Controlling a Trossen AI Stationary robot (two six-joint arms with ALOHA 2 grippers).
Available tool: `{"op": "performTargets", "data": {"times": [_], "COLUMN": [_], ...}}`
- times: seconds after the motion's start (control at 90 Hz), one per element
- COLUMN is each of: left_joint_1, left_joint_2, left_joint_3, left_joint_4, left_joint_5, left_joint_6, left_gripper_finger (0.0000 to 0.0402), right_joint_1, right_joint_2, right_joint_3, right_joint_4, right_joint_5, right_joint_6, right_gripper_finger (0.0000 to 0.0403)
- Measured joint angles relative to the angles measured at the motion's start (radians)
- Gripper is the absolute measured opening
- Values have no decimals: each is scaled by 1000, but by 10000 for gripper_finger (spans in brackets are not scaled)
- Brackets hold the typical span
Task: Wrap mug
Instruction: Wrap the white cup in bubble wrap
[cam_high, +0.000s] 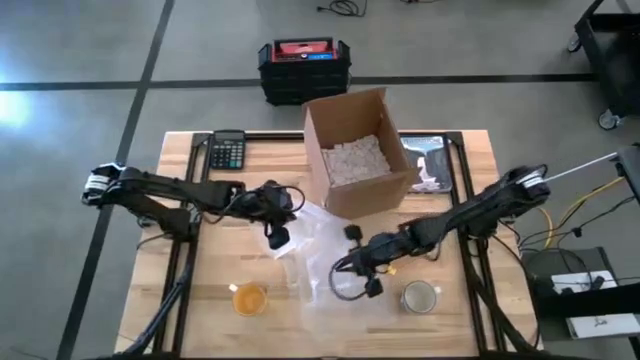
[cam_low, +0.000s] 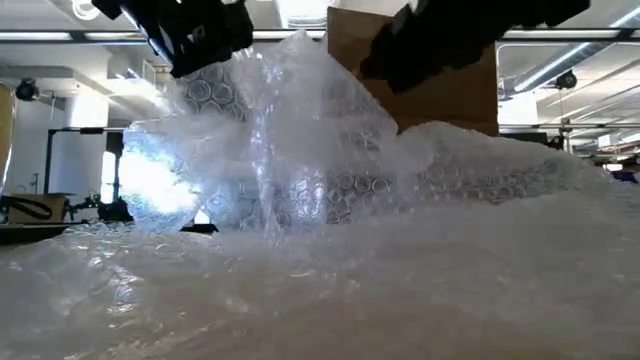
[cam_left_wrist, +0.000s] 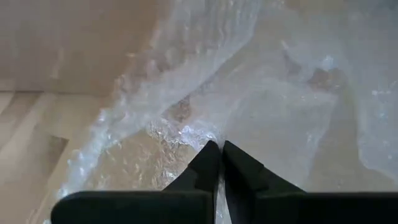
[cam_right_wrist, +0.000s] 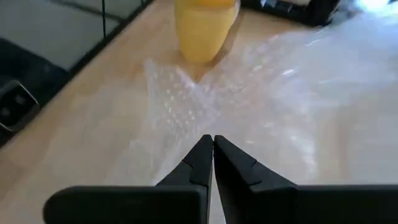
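Yellow cup (cam_right_wrist: 205, 28) in right wrist view, low view mostly bubble wrap (cam_low: 330, 200)

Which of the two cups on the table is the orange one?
The orange cup, left of the bubble wrap in the overhead view, beneath the left arm. The other cup, pale and greyish, stands right of the wrap.

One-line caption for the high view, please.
Both tools work a bubble wrap sheet between an orange mug and a pale mug, before an open cardboard box.
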Motion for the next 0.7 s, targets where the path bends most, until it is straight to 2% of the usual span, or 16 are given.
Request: {"op": "performTargets", "data": {"times": [0.078, 0.189, 0.278, 0.367, 0.522, 0.7], "left_joint_1": [0, -4, -12, -24, -60, -94], "left_joint_2": [16, 28, 29, 28, 28, 28], "left_joint_3": [0, 0, 0, -2, -2, -2], "left_joint_4": [-10, -74, -130, -184, -245, -241], "left_joint_5": [0, 0, -1, 0, 2, 20], "left_joint_6": [-11, -39, -67, -93, -132, -142], "left_gripper_finger": [0, 0, 0, 0, 0, 0], "right_joint_1": [3, 20, 41, 50, 49, 50], "right_joint_2": [49, 91, 87, 52, -73, -277], "right_joint_3": [80, 184, 228, 229, 175, 98], "right_joint_4": [-199, -559, -776, -968, -1132, -1115], "right_joint_5": [33, 203, 330, 371, 447, 507], "right_joint_6": [-11, -4, 26, 87, 266, 430], "right_gripper_finger": [0, 0, 0, 0, 0, 0]}}
